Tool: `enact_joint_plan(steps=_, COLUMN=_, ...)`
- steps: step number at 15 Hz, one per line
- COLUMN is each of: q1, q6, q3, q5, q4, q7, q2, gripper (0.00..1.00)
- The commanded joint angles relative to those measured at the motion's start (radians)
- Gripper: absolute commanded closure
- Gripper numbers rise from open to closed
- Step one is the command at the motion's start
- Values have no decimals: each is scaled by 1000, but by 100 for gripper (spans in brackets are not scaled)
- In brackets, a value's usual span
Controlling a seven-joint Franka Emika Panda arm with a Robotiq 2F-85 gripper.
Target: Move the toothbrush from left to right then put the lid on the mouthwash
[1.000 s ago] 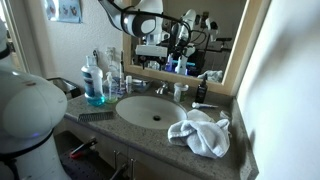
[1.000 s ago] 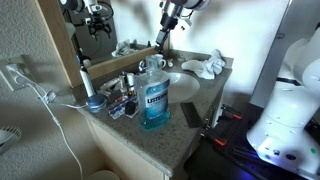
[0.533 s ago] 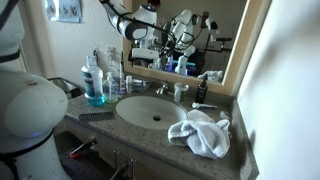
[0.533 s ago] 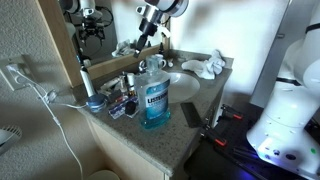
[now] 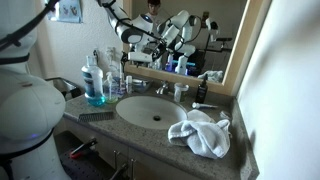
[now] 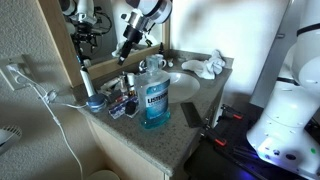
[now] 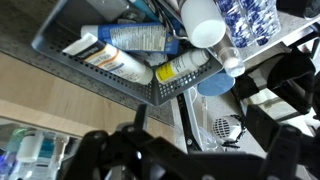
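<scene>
The mouthwash [image 6: 153, 98], a tall clear bottle of bright blue liquid, stands on the counter's left part; it also shows in an exterior view [image 5: 92, 82]. A white electric toothbrush [image 6: 87, 85] stands upright in its base by the wall. My gripper [image 6: 126, 55] hangs open and empty above the items behind the mouthwash, near the mirror [image 5: 138, 55]. In the wrist view my dark fingers [image 7: 190, 150] are spread over a slim black-and-clear stick [image 7: 152, 112] and a round blue disc [image 7: 213, 82]. I cannot tell where the lid is.
A grey mesh basket [image 7: 60, 52] holds tubes and bottles. A sink [image 5: 152, 110] takes the counter's middle, and a crumpled white towel [image 5: 200, 132] lies to its right. A black comb [image 5: 95, 116] lies at the front edge. A cable [image 6: 45, 95] runs along the wall.
My gripper has moved along the mirror from above the sink towards the bottles at the counter's left end, and a little lower. Nothing on the counter has moved.
</scene>
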Motion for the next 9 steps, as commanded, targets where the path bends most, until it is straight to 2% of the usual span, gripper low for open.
enact_joint_plan(steps=1, q1=-39, q6=-34, q3=63, q5=107, q4=86, q7=-112, q2=65, gripper=0)
enact_joint_plan(steps=5, q1=-43, q6=-46, q3=113, q5=219, q4=131, q7=-207, q2=105, gripper=0)
enact_joint_plan(steps=9, q1=-34, q6=-61, q3=138, q5=284, q4=162, q7=-274, q2=138, gripper=0)
